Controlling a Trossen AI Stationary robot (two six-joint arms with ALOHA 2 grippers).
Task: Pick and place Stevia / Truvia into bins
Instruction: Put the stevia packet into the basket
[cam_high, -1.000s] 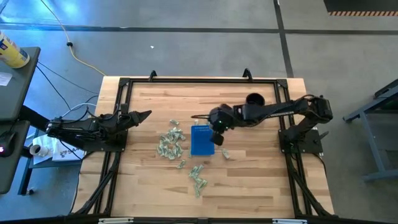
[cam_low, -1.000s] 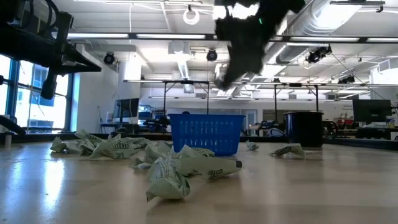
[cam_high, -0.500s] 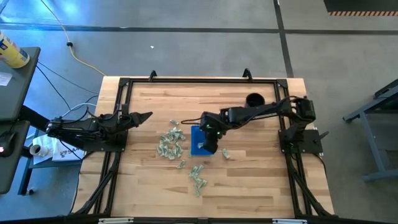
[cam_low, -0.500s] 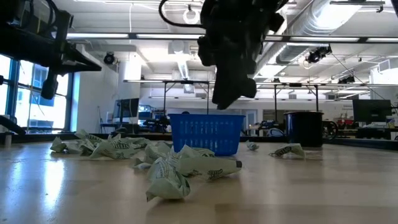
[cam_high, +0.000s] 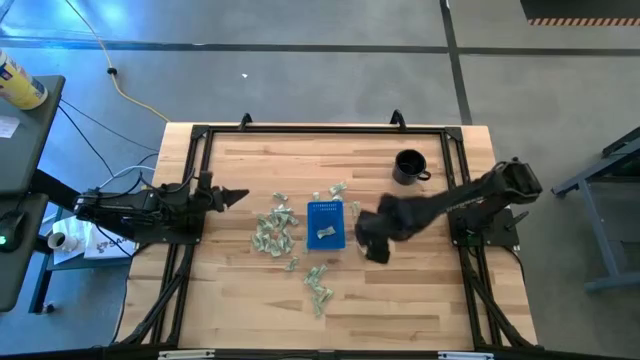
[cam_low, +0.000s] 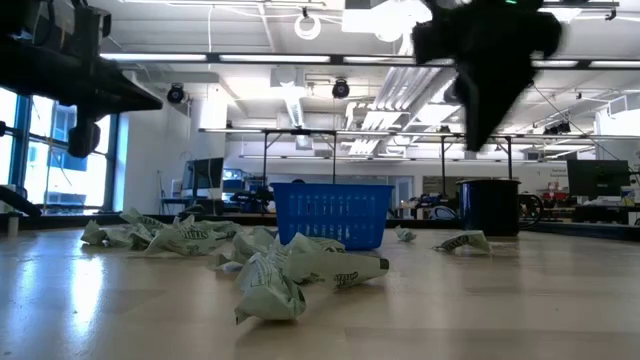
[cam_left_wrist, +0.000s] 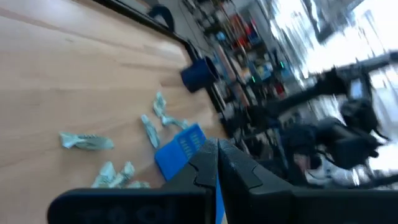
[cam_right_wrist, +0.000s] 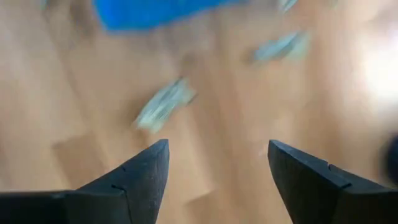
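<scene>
The blue tray (cam_high: 325, 212) stands mid-table with one pale green packet (cam_high: 321, 234) lying inside it. More packets lie in a heap (cam_high: 271, 231) left of the tray, and others lie loose nearer the front (cam_high: 318, 285) and beyond the tray (cam_high: 336, 190). My right gripper (cam_high: 374, 243) hovers just right of the tray, above the table. It is open (cam_right_wrist: 217, 149) with nothing between its fingers, and a loose packet (cam_right_wrist: 163, 102) lies on the wood below it. My left gripper (cam_high: 238, 195) waits shut (cam_left_wrist: 216, 163) at the table's left side.
A black mug (cam_high: 408, 166) stands at the far right of the table. Black frame rails (cam_high: 320, 128) run along the table's edges. Bare wood (cam_high: 420, 290) lies at the near right.
My right gripper went left over the blue tray, then drew back toward the table's right and near edge and now hovers beside the tray. A packet now lies inside the tray. The packets beyond the tray, earlier covered by the arm, show again.
</scene>
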